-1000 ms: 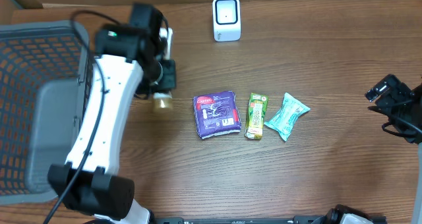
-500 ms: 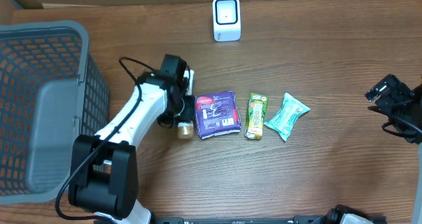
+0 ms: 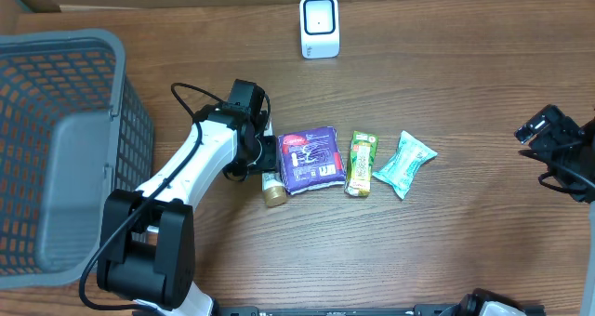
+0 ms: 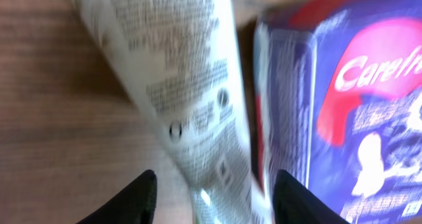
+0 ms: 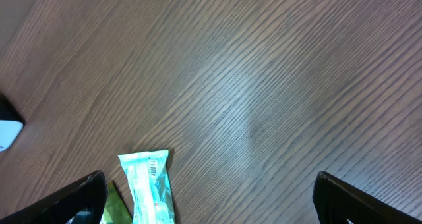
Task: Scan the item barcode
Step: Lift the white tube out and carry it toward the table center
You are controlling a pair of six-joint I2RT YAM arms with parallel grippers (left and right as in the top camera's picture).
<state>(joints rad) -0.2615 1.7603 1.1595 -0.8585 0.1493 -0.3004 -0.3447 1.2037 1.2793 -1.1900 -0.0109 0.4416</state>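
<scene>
A white tube with a gold cap lies on the wooden table, close against the left edge of a purple pack. My left gripper hovers over the tube's middle. In the left wrist view the printed white tube runs between the fingers, which stand apart from it, and the purple pack fills the right side. The white scanner stands at the table's back edge. My right gripper is open at the far right with nothing in it.
A grey mesh basket takes up the left side. A green packet and a teal packet lie right of the purple pack. The teal packet also shows in the right wrist view.
The left arm came down beside the purple pack with the tube. Its jaws have opened and the tube now lies on the table.
</scene>
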